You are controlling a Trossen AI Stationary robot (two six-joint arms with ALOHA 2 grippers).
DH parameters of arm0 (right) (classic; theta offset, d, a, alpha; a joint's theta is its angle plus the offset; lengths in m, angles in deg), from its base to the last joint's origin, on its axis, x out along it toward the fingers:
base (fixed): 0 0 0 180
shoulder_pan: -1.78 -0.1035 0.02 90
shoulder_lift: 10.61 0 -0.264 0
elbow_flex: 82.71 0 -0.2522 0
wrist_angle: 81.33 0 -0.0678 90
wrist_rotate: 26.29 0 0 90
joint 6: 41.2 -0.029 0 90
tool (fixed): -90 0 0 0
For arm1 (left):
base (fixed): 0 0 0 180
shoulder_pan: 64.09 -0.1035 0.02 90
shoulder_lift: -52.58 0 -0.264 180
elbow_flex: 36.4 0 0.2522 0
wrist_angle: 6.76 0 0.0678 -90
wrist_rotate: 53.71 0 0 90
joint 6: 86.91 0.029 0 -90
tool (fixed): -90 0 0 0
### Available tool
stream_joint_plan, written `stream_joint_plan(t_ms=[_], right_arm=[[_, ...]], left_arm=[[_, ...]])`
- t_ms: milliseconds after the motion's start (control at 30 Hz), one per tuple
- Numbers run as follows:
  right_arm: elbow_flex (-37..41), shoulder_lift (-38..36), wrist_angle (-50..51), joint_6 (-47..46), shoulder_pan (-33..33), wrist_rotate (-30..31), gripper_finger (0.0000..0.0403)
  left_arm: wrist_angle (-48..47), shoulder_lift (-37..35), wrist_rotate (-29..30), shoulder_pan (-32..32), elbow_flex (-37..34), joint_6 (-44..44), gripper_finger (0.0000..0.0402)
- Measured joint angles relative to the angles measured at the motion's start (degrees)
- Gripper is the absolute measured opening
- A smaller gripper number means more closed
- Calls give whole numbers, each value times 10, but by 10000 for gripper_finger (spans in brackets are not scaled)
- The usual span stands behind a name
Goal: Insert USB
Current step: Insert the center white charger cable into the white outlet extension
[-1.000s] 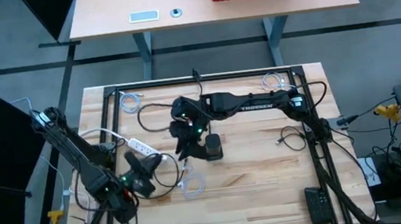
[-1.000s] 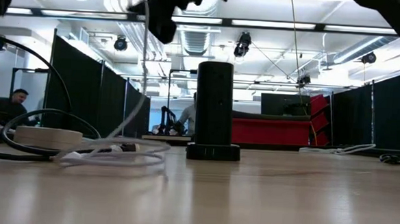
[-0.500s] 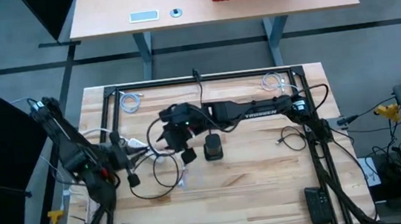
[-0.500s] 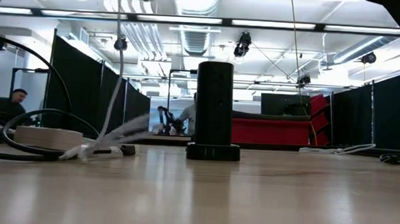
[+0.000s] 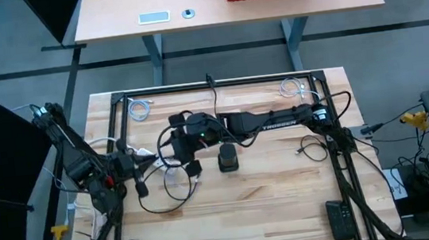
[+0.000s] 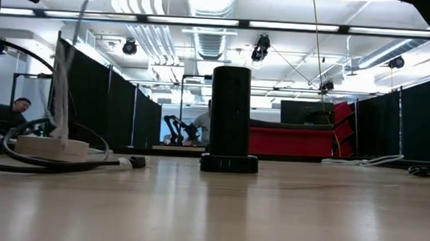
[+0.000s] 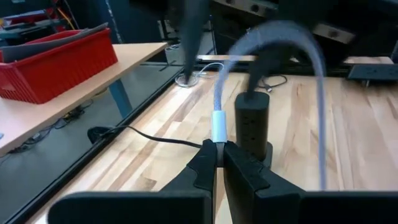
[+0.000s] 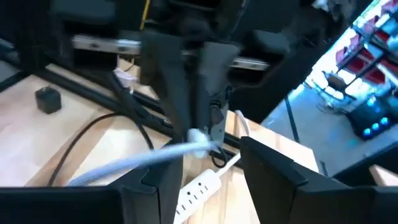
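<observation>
A black upright socket tower [image 5: 227, 158] stands on its base at the table's middle; it also shows in the left wrist view [image 7: 252, 124]. My left gripper [image 7: 219, 163] is left of it [image 5: 141, 163], shut on the plug of a white USB cable [image 7: 217, 93]. From there the cable arches up and over, blurred. My right gripper [image 5: 178, 149] hangs between the left gripper and the tower. Its fingers [image 8: 152, 186] stand apart with nothing pinched. The cable [image 8: 143, 158] runs past one of them; whether it touches, I cannot tell. My left gripper pinches the cable's white plug end [image 7: 218, 129] between its two fingers. The fingers lie nearly level and point toward the tower, along the plug. The plug sticks out ahead of the fingertips, clear of the table, and the cable rises from it in a loose arc.
A white power strip [image 5: 148, 153] and loops of black cable [image 5: 159, 198] lie at the left. A black frame rail [image 5: 219, 85] rings the work area. White cable bundles [image 5: 140, 108] lie in the far corners. A remote [image 5: 339, 220] lies near right.
My left gripper has drawn back toward the table's left and far side, risen and rolled, still shut on the plug. The white loop that lay near the tower has been pulled up off the table. My right gripper has swung left and tipped toward level.
</observation>
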Motion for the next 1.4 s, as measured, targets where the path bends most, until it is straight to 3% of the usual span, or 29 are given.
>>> stream_joint_plan(t_ms=[933, 1400], right_arm=[[3, 2, -5, -17, -6, -6, 56], [8, 2, 1, -20, -16, -26, 75]], left_arm=[[17, 16, -3, 0, 0, 1, 5], [51, 34, -26, 0, 0, 41, 5]])
